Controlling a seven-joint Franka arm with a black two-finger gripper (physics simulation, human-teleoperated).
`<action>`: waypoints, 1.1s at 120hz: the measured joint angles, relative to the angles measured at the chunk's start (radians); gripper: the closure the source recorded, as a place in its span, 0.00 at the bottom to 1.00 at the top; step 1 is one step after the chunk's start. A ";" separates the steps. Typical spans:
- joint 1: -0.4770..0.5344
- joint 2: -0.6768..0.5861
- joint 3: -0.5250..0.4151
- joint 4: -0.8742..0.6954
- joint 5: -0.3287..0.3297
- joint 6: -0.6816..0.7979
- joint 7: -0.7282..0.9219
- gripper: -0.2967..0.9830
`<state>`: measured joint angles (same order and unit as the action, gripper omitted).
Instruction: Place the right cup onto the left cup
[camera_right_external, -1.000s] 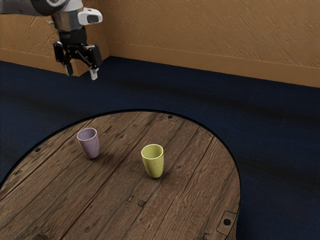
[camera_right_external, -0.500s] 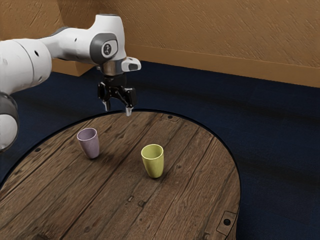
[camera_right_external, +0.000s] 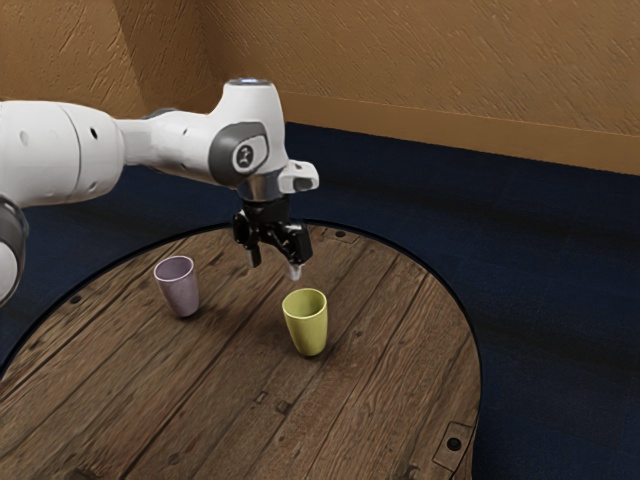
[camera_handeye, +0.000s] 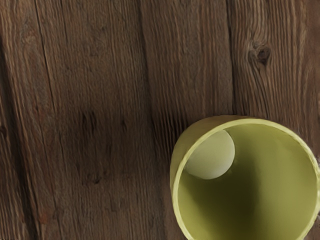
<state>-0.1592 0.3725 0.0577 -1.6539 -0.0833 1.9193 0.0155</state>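
Holding the fingers (camera_right_external: 295, 271) spread wide above the counter (camera_right_external: 200, 400), near the yellow-green cup (camera_right_external: 307, 328). Seeing that cup upright on it — well apart from the purple cup (camera_right_external: 181, 294), also upright.

So the bench (camera_right_external: 215, 400) was grainy, roughish wood, pretty matt. Yellow-green cup (camera_right_external: 308, 335) and purple cup (camera_right_external: 181, 294) looked smooth, plastic or ceramic, couldn't tell. Wall (camera_right_external: 430, 60) was rough; arm (camera_right_external: 45, 150) had smooth, plasticky casing.
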 joint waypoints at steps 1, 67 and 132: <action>0.000 0.001 0.000 -0.001 -0.002 0.001 -0.003 0.23; -0.004 0.049 0.002 -0.075 -0.012 0.100 -0.082 0.23; -0.014 0.101 0.002 -0.054 -0.013 0.166 -0.103 0.45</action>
<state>-0.1732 0.4732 0.0598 -1.7074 -0.0964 2.0853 -0.0871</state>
